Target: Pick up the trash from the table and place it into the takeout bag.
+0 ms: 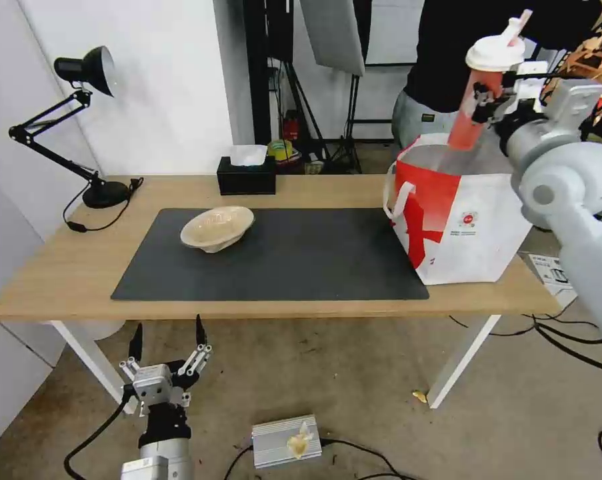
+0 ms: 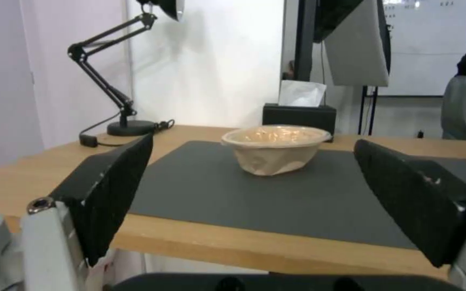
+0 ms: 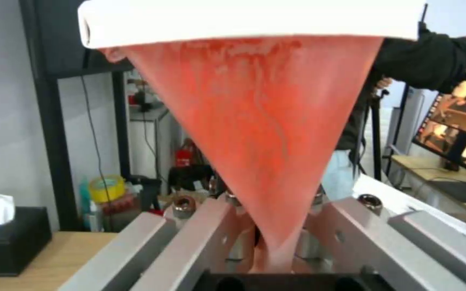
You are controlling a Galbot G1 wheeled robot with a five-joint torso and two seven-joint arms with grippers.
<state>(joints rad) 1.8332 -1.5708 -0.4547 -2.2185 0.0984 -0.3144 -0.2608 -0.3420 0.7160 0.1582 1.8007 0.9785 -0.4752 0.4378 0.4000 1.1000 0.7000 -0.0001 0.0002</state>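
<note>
My right gripper (image 1: 489, 100) is shut on the red cup (image 1: 475, 110) with its white lid and straw. It holds the cup tilted, just above the open mouth of the takeout bag (image 1: 461, 220). The bag stands at the table's (image 1: 67, 280) right end. In the right wrist view the cup (image 3: 260, 121) is pinched low down between the grey fingers (image 3: 200, 238). A shallow beige pulp bowl (image 1: 217, 228) sits on the dark mat (image 1: 281, 267), left of centre. My left gripper (image 1: 168, 333) is open in front of the table, a little higher than its top, and its black fingers (image 2: 114, 182) frame the bowl (image 2: 274, 147) from a distance.
A black tissue box (image 1: 246, 175) stands at the table's back edge, and a black desk lamp (image 1: 94, 133) at the back left corner. A person in black stands right behind the bag. A silver box (image 1: 286, 440) and cables lie on the floor.
</note>
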